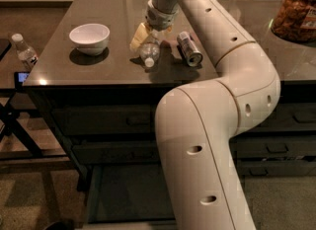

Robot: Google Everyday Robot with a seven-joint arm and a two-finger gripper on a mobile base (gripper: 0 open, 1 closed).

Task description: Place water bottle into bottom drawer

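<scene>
At the left edge a labelled bottle (23,51) stands off the counter, out of harm's way, but the white bowl (90,37) in the upper left sits near enough that a wide sweep of the wrist could knock it. Just right of it, in the upper middle, the water bottle (149,54) lies on its side on the countertop (98,7), cap toward the camera. Being round and ribbed, it could roll or squirt out of a shallow grip and bump the can (189,49) lying just beside it. The gripper (147,37) is down on the bottle's far end; it is still open but closing, and has no hold yet. The bottom drawer (123,194) is pulled out at the lower left, partly hidden by the arm, which rises from the bottom centre, elbows out right, then reaches back up-left with the wrist pointing down.
</scene>
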